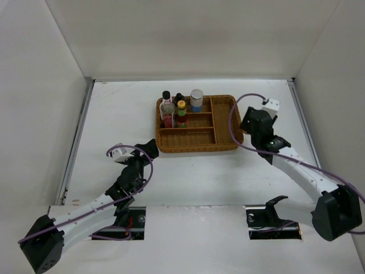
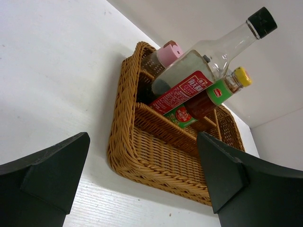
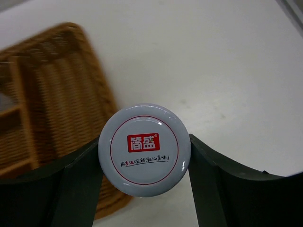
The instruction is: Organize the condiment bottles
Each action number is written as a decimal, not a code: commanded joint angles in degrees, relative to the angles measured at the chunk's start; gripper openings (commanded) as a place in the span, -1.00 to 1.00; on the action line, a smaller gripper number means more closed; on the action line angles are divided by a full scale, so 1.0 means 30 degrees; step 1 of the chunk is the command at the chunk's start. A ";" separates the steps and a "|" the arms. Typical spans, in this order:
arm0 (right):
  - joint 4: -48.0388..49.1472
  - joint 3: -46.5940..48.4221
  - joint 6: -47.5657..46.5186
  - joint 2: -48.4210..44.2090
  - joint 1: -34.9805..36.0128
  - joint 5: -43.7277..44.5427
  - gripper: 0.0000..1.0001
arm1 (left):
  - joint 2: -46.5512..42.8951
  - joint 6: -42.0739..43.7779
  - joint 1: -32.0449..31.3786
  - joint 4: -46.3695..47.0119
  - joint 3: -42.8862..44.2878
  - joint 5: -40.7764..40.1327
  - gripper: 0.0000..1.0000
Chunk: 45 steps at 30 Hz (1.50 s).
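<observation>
The right tool (image 3: 144,163) is clenching a silver-lidded jar (image 3: 144,149) by its sides, just right of the wicker tray (image 1: 197,148) over the bench (image 1: 114,114). The jar's round lid, bearing a red logo, is facing the wrist camera, so its long axis is running along that view. A second silver-lidded jar (image 1: 197,100), one clear black-capped bottle (image 1: 166,103), one dark red yellow-capped bottle (image 1: 181,113) and one small black-topped bottle (image 1: 178,97) are standing upright in the tray's far-left part. The left tool (image 2: 144,175) is hanging released, grasping nothing.

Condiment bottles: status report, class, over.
Left gripper open, empty. Right gripper shut on white-lidded jar by wicker tray. Other bottles clustered far-left in it. Nothing seen blocking.
</observation>
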 commanded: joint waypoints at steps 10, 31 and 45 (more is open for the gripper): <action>0.6364 0.9062 -0.0312 0.8288 0.5618 -0.1804 0.10 | -0.0273 -0.0175 0.0116 0.0922 -0.1925 0.0080 1.00; 0.7624 0.8891 -0.0312 1.2311 0.6703 -0.1365 0.76 | -0.0127 -0.0088 0.0262 0.0893 -0.1837 -0.0007 1.00; 0.7684 0.0194 0.0445 0.0214 0.2550 -0.0163 1.00 | -0.0040 0.0088 0.2107 -0.1068 -0.0988 0.1658 1.00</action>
